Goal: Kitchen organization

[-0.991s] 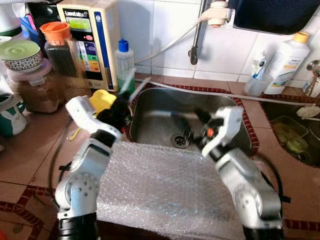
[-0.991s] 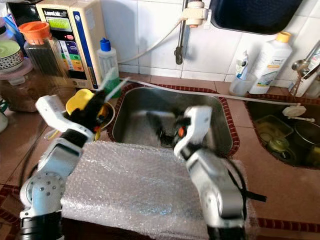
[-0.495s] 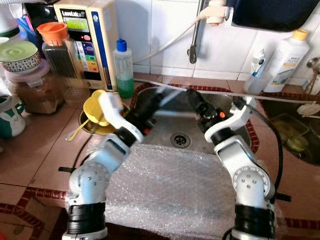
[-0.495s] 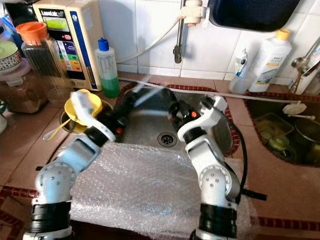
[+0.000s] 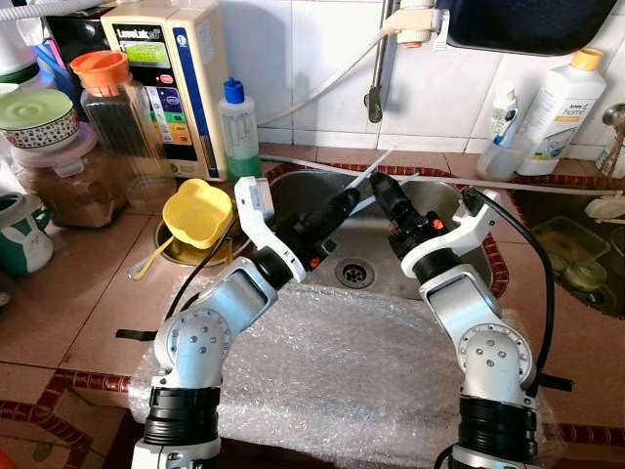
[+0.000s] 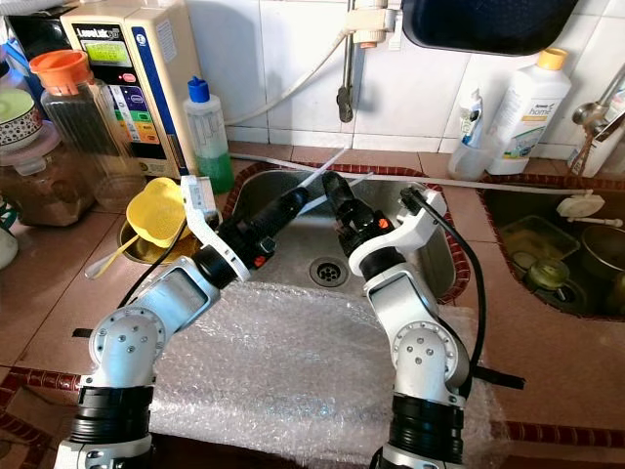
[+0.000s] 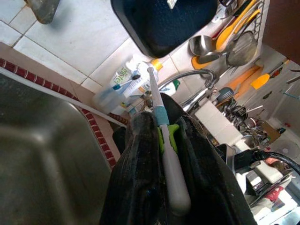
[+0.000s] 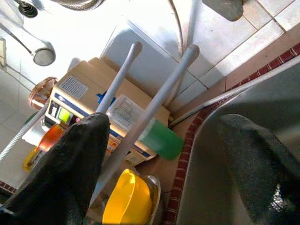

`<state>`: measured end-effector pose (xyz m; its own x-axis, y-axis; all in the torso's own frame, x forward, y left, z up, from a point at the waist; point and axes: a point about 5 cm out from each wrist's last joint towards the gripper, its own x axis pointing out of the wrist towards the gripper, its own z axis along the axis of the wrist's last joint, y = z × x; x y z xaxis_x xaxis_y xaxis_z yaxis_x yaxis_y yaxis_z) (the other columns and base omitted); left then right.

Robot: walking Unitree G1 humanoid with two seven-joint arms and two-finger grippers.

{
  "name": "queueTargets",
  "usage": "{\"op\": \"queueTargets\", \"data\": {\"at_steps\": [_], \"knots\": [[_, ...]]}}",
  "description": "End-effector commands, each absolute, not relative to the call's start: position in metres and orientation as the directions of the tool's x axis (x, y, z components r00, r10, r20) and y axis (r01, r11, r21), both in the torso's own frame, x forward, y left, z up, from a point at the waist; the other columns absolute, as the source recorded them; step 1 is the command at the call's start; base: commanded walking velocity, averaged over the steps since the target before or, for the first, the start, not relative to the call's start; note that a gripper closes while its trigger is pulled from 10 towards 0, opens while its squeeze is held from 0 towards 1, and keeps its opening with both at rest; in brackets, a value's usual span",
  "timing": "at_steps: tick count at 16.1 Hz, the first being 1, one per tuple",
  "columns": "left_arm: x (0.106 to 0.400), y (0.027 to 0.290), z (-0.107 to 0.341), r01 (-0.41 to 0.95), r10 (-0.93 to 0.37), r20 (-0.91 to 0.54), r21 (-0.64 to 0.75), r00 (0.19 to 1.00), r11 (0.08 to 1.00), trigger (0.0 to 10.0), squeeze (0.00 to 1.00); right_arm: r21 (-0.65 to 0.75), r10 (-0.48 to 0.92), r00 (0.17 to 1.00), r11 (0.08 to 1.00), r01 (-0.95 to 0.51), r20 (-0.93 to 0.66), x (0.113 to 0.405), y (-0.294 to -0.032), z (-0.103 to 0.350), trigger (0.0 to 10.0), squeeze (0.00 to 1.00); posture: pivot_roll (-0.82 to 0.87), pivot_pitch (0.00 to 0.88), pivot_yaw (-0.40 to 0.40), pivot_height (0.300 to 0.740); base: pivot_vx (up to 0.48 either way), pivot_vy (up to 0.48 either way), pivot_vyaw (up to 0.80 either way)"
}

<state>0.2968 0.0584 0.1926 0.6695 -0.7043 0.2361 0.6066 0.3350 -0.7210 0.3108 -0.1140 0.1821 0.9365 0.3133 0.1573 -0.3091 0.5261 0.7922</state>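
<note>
Over the steel sink (image 5: 459,210), my left gripper (image 5: 350,195) is shut on a two-pronged utensil with a white handle and teal and green grip. The utensil points up toward the back wall. Two thin white shafts (image 5: 376,166) stick out past its fingers. My right gripper (image 5: 379,188) hovers just to the right of it, fingertips almost touching the left ones. In the right wrist view its fingers (image 8: 84,154) are spread wide, open, with the two white shafts (image 8: 154,108) running beside one finger.
Bubble wrap (image 5: 332,371) covers the counter's front edge under both arms. A yellow cup (image 5: 198,210) sits in a bowl left of the sink, a green bottle (image 5: 238,132), water purifier (image 5: 161,59) and jars behind. A cup with toothbrushes (image 5: 503,161) and a white bottle (image 5: 559,107) stand at the right.
My left gripper swung from beside the yellow cup to over the sink, carrying the white utensil. My right gripper shifted over the sink to meet it. Both arms are now steady.
</note>
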Motion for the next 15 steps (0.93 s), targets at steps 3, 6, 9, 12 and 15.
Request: {"op": "queueTargets", "data": {"at_steps": [3,6,9,12,15], "knots": [[0.294,0.0516,0.1966,0.629,-0.729,0.249,-0.715,0.637,0.305,0.0,0.0,0.815,0.315,0.935,0.492,-0.306,0.161,0.3147,-0.1056,0.1836,0.0,0.0,0.05,0.003,0.066,0.74,0.0,0.0,0.0],[0.2937,0.0517,0.1961,0.627,-0.732,0.246,-0.717,0.636,0.304,0.0,0.0,0.816,0.313,0.936,0.492,-0.305,0.161,0.3152,-0.1053,0.1827,0.0,0.0,0.05,0.003,0.066,0.74,0.0,0.0,0.0],[0.2914,0.05,0.1964,0.634,-0.747,0.248,-0.719,0.617,0.285,0.0,0.0,0.822,0.314,0.936,0.482,-0.303,0.16,0.3145,-0.1029,0.1814,0.0,0.0,0.06,0.005,0.073,0.74,0.0,0.0,0.0],[0.2907,0.0496,0.1962,0.632,-0.748,0.249,-0.723,0.615,0.278,0.0,0.0,0.831,0.328,0.931,0.463,-0.308,0.162,0.3134,-0.1004,0.1805,0.0,0.0,0.05,0.006,0.077,0.74,0.0,0.0,0.0],[0.2915,0.0507,0.1962,0.624,-0.742,0.249,-0.73,0.622,0.278,0.0,0.0,0.854,0.362,0.918,0.415,-0.315,0.163,0.3102,-0.0958,0.1782,0.0,0.0,0.06,0.008,0.078,0.74,0.0,0.0,0.0]]}}
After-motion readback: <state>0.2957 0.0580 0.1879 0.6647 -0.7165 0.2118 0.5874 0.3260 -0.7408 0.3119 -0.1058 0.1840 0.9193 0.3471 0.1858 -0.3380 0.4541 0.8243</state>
